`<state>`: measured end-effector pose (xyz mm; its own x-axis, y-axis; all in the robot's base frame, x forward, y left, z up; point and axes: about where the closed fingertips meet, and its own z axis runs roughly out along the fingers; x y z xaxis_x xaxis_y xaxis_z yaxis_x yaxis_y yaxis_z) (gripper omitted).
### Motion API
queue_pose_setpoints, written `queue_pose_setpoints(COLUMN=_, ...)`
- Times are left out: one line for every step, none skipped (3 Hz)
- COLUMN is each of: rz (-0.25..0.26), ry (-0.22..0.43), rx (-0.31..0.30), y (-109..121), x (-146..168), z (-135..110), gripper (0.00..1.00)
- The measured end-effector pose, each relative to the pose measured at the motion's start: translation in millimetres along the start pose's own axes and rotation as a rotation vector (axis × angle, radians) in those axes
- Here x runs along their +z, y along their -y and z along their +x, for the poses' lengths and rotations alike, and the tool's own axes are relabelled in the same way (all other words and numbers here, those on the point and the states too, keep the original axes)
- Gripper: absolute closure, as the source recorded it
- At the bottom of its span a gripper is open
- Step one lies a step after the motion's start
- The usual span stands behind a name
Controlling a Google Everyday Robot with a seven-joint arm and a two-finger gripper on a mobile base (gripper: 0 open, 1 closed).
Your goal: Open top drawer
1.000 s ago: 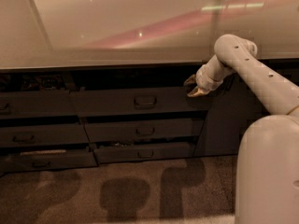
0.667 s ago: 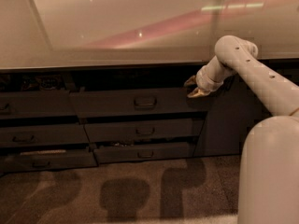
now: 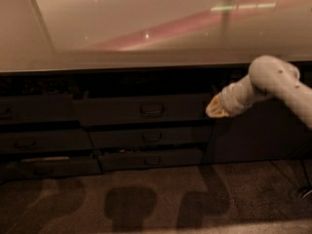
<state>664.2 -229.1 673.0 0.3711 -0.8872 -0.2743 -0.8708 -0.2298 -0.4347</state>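
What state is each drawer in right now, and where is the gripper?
Top drawer: at most slightly pulled out; its handle is not held.
Middle drawer: looks shut.
Bottom drawer: thin gap along its top, maybe ajar.
Bottom left drawer: pale strip along its top, probably ajar.
Gripper: at the right end of the top drawer's front, away from the handle.

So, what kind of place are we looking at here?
Probably a kitchen or office pantry: a long pale countertop above banks of dark drawers with loop handles. The gripper is at the right end of the top drawer.
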Motion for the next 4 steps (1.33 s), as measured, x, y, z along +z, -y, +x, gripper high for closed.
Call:
queue_pose_setpoints(rz=-0.024, ry=0.021, rx=-0.027, y=-70, x=10, z=-11, gripper=1.00)
queue_pose_setpoints(rz=-0.115, ry=0.046, rx=-0.044, y=-146, x=40, z=-29, gripper=1.00)
queue_pose_setpoints(rz=-0.180, ry=0.071, rx=-0.052, y=-179, x=56, z=-43, gripper=0.81)
queue_pose_setpoints(rz=-0.180, ry=0.071, rx=-0.052, y=-179, x=56, z=-43, gripper=0.58)
